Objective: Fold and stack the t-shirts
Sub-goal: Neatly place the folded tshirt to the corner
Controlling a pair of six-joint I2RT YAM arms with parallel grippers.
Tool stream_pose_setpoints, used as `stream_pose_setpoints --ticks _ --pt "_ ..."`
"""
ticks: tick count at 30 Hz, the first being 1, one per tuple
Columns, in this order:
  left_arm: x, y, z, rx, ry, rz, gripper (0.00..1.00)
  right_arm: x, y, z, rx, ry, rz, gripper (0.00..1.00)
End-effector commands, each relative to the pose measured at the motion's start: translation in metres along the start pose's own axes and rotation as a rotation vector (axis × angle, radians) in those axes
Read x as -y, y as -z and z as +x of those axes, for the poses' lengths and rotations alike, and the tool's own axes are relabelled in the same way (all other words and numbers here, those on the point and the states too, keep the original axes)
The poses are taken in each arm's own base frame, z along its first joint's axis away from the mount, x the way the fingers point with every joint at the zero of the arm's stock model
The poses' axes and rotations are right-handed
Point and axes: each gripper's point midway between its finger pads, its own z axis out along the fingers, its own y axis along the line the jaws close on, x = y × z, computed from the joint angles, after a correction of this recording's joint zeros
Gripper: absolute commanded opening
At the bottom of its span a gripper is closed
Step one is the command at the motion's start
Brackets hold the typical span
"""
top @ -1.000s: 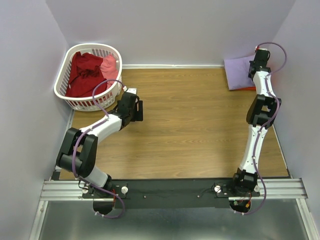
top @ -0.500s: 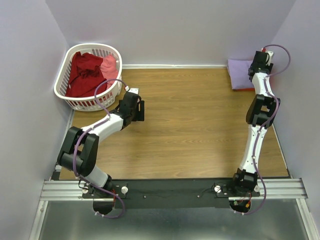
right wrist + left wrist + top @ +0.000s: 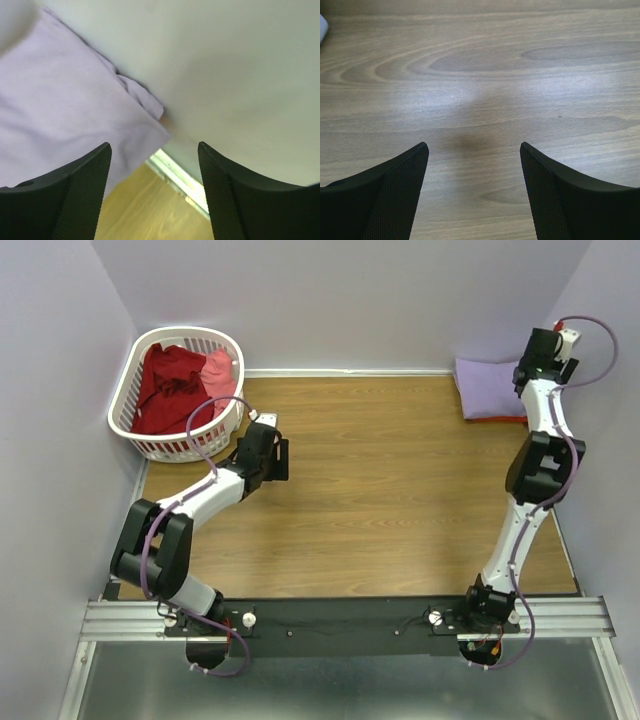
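Far left on the wooden counter [image 3: 400, 500], a white slotted plastic laundry basket [image 3: 128, 410] holds a crumpled dark red t-shirt [image 3: 165, 390] and a pink t-shirt [image 3: 217, 368]. Just right of it, the left gripper [image 3: 474, 147] hovers over bare wood, jaws wide and empty, facing away from the basket. This arm is far nearer to the next shirt. Far right, a folded lavender t-shirt [image 3: 488, 388] covers an orange-red cloth edge [image 3: 495, 419]. The right gripper [image 3: 154, 146], jaws wide and empty, has lifted off that stack toward the wall since a second ago.
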Motion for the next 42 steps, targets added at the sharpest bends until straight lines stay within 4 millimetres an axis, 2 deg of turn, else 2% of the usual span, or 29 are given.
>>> stream_pose_setpoints --ticks 1,2,3,4,5,6,8,10,11,12,13,14,17,19,20,23,24,26,27,28,30,31,34,38,42 --pt "0.001 0.026 -0.039 0.123 0.016 0.005 0.82 -0.001 0.048 -0.041 0.058 -0.129 -0.162 0.79" --pt "0.001 0.03 -0.041 0.134 0.018 0.008 0.82 0.004 0.066 -0.053 0.074 -0.162 -0.193 0.79" --pt "0.001 0.041 -0.051 0.173 0.029 0.014 0.81 0.0 0.074 -0.044 0.049 -0.166 -0.243 0.79" --pt "0.001 0.046 -0.054 0.187 0.034 0.018 0.82 0.004 0.082 -0.044 0.047 -0.18 -0.244 0.79" --pt "-0.001 0.051 -0.058 0.207 0.038 0.019 0.82 -0.001 0.092 -0.045 0.042 -0.201 -0.3 0.8" --pt "-0.001 0.062 -0.067 0.246 0.048 0.028 0.82 0.006 0.108 -0.057 0.066 -0.219 -0.321 0.8" --pt "-0.003 0.072 -0.071 0.28 0.057 0.029 0.82 0.007 0.111 -0.056 0.064 -0.222 -0.332 0.82" --pt "-0.007 0.085 -0.08 0.33 0.071 0.027 0.82 0.002 0.099 -0.05 0.053 -0.194 -0.318 0.82" --pt "-0.008 0.087 -0.079 0.336 0.071 0.024 0.82 0.001 0.096 -0.058 0.073 -0.178 -0.318 0.82" --pt "-0.009 0.09 -0.08 0.345 0.074 0.026 0.82 -0.003 0.088 -0.055 0.068 -0.163 -0.317 0.82" --pt "-0.01 0.093 -0.081 0.356 0.079 0.022 0.82 -0.012 0.071 -0.038 0.035 -0.133 -0.306 0.82" --pt "-0.011 0.093 -0.081 0.356 0.079 0.022 0.82 -0.014 0.066 -0.044 0.05 -0.12 -0.304 0.83" --pt "-0.013 0.091 -0.079 0.355 0.079 0.007 0.81 -0.028 0.04 -0.02 0.01 -0.064 -0.298 0.86" --pt "-0.014 0.087 -0.077 0.346 0.074 0.001 0.82 -0.039 0.035 -0.019 0.011 -0.048 -0.337 0.86" --pt "-0.013 0.085 -0.076 0.343 0.071 0.001 0.82 -0.055 0.028 -0.004 -0.016 -0.025 -0.398 0.86" --pt "-0.012 0.074 -0.072 0.313 0.064 -0.007 0.81 -0.082 0.024 0.008 -0.038 -0.012 -0.515 0.85" --pt "-0.012 0.071 -0.07 0.304 0.06 -0.01 0.81 -0.091 0.014 0.025 -0.068 -0.002 -0.528 0.84" --pt "-0.012 0.065 -0.066 0.28 0.051 -0.018 0.81 -0.103 0.01 0.033 -0.082 -0.004 -0.571 0.82" --pt "-0.012 0.064 -0.065 0.276 0.049 -0.021 0.82 -0.112 0.003 0.05 -0.113 0.004 -0.589 0.81" --pt "-0.012 0.061 -0.062 0.266 0.046 -0.024 0.82 -0.116 0.001 0.056 -0.124 0.005 -0.602 0.8" --pt "-0.011 0.059 -0.06 0.259 0.046 -0.024 0.82 -0.131 0.003 0.07 -0.157 0.0 -0.678 0.77" --pt "-0.011 0.058 -0.06 0.256 0.043 -0.023 0.81 -0.14 0.002 0.087 -0.192 -0.001 -0.719 0.76" --pt "-0.012 0.057 -0.06 0.255 0.043 -0.028 0.82 -0.15 0.0 0.114 -0.251 -0.002 -0.759 0.76" --pt "-0.012 0.059 -0.059 0.257 0.045 -0.028 0.81 -0.165 0.021 0.149 -0.34 0.011 -0.858 0.76" --pt "-0.011 0.061 -0.061 0.262 0.046 -0.018 0.81 -0.171 0.035 0.155 -0.335 0.073 -0.856 0.77"
